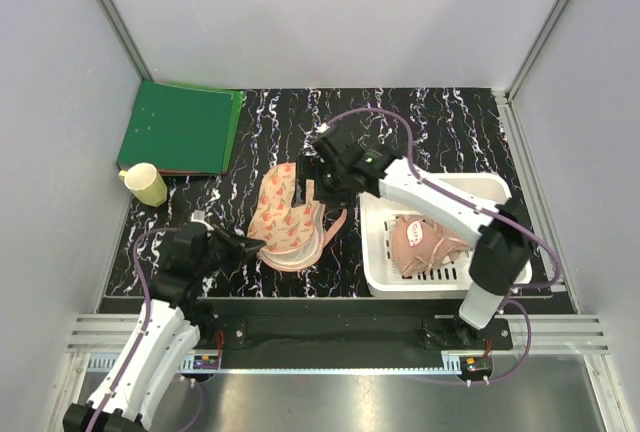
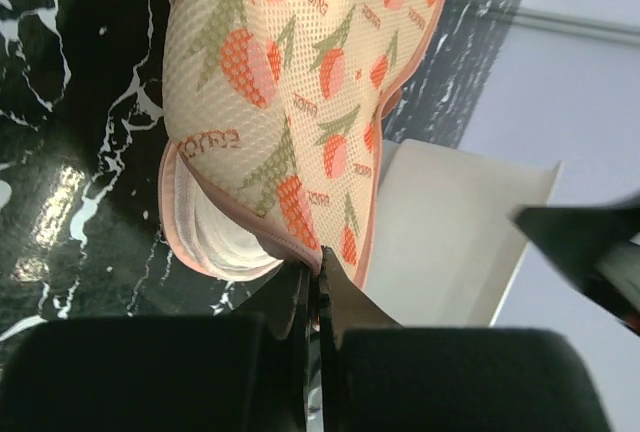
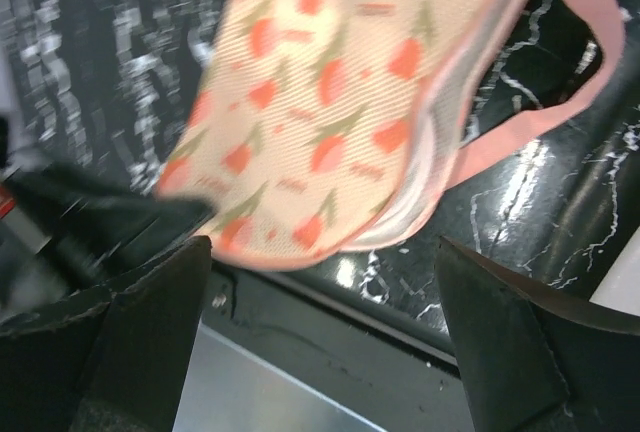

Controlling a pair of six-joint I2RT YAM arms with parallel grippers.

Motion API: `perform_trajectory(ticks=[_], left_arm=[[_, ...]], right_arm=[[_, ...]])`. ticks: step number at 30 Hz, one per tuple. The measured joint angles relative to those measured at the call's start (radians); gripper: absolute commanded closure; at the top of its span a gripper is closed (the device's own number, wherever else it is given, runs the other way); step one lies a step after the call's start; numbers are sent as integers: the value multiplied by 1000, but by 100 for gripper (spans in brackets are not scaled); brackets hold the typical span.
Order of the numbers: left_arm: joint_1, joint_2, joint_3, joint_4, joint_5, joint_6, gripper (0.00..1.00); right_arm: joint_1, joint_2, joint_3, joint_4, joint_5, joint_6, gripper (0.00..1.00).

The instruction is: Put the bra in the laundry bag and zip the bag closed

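**Opening stage, top and wrist views.** The bag [image 1: 288, 214] lies on the table [image 1: 450, 127] between the two arms, patterned shell uppermost. A sliver of pale lining shows along its near-left rim, so the clamshell is ajar there; how far the zip is undone cannot be told. The left gripper [image 1: 246, 245] is clenched on that rim, fingers pressed together over the pink binding. Whether it pinches one shell or both is not clear. The right gripper [image 3: 322, 252] is spread wide and empty, hovering well above the bag's far side, with the strap [image 3: 545, 117] looping off beside it. The bra [image 1: 424, 243] lies bunched in the basket [image 1: 378, 242], apart from the bag, on the right arm's side.

**Judged step:** part the shells so the bra can go in; nothing is packed yet. To do it well, the left gripper should serve as an anchor, holding low and steady. The right should take only the upper shell at its free edge, not the strap, and fold it back away from the hinge. Soft mesh is likely to sag and fall shut if let go early, so the lid wants laying flat open before the right arm goes to the basket
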Motion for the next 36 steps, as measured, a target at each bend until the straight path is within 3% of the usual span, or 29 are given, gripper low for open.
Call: perform_trajectory(ticks=[10,14,20,29,36], left_arm=[[0,-192,-73,-14,-19,-248,100],[1,-208,-73,-23,-31,-286,100],[1,-176,-72,-37,-32,-291,100],[1,-161,-56,-53,-42,-291,100],[1,-161,-37,-54,-43,-298,100]], right_arm=[[2,218,77,-52,190,64,3],[2,298,172,-38,212,43,7],[2,350,188,-35,227,24,9],[14,283,90,-34,211,12,7],[101,77,-2,14,164,-50,11]])
